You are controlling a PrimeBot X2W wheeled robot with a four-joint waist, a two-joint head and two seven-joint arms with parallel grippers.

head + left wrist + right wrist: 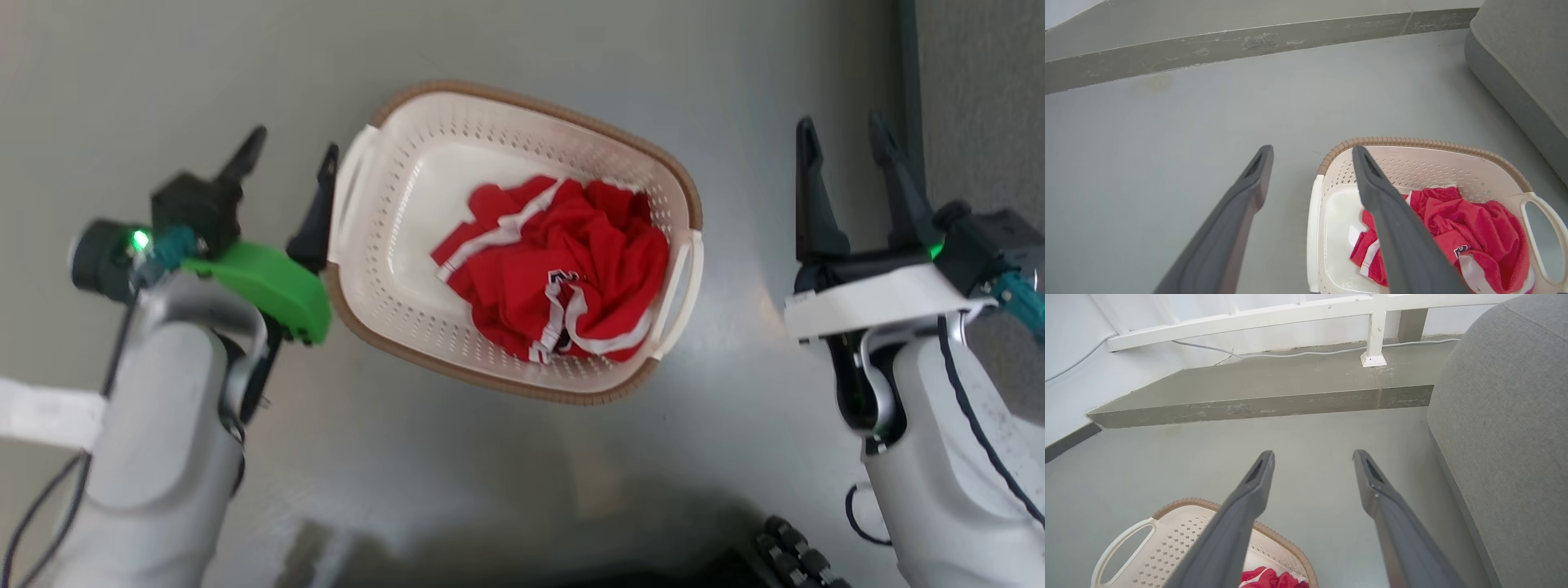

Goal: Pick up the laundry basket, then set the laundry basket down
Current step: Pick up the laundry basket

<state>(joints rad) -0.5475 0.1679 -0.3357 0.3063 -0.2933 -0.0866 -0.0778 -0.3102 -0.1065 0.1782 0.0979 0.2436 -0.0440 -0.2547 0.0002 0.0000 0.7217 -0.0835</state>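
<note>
Likely light and stiff: best lifted by the two loop handles

The laundry basket (392, 269) sits askew on the floor (490, 490). A crumpled red garment (563, 261) lies in the half toward its right handle (682, 294). Thin perforated plastic and one piece of cloth suggest little weight. The shell looks rigid enough to keep its shape, but it is smooth, so a pinch on the bare wall could slip. The white loop handles at the two short ends look like the sensible hold, one per arm, since a one-sided lift would probably tip the load. The woven-look rim is a fallback.

The left end effector (294, 145) is spread wide with nothing between its fingers. It stands just beside the basket's left handle (347, 188). Its inner finger (320, 204) is right up against that end, though I cannot tell whether it touches. In the left wrist view that finger crosses over the basket's left end, while the gap between the fingers opens onto bare floor outside the basket, so the handle is not yet straddled. The right end effector (842, 124) is also wide open and empty, well apart from the basket, out beyond the right handle.
</note>
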